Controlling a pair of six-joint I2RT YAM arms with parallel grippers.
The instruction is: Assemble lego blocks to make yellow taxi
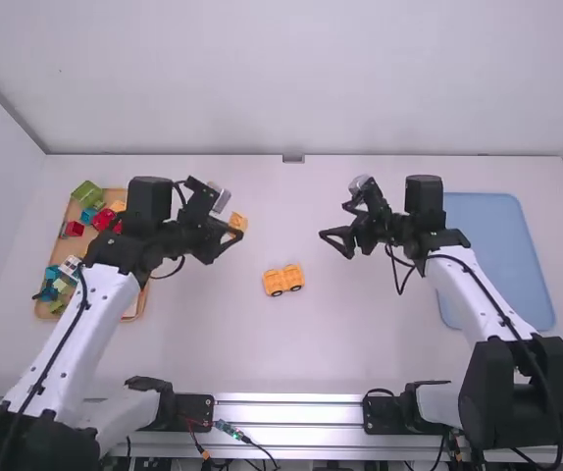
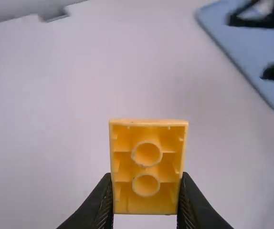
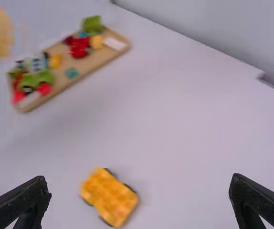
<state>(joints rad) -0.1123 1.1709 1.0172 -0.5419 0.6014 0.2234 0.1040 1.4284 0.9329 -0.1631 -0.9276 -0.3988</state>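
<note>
Best to turn the yellow block (image 2: 146, 136) hollow side down, square it over the wheeled base (image 1: 283, 279) in the middle of the bench (image 1: 360, 334), then press evenly. The left tool (image 2: 146, 183) is closed around the block's sides; the right tool (image 3: 140, 183) is wide open and empty.

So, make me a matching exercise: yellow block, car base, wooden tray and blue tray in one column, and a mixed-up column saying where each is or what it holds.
Things:
1. yellow block
2. car base
3. wooden tray
4. blue tray

Places and states:
A. holds blocks of several colours
B. at the table's right side
C. between the left gripper's fingers
D. on its wheels on the table, between the arms

Pairs: 1-C, 2-D, 3-A, 4-B
</note>
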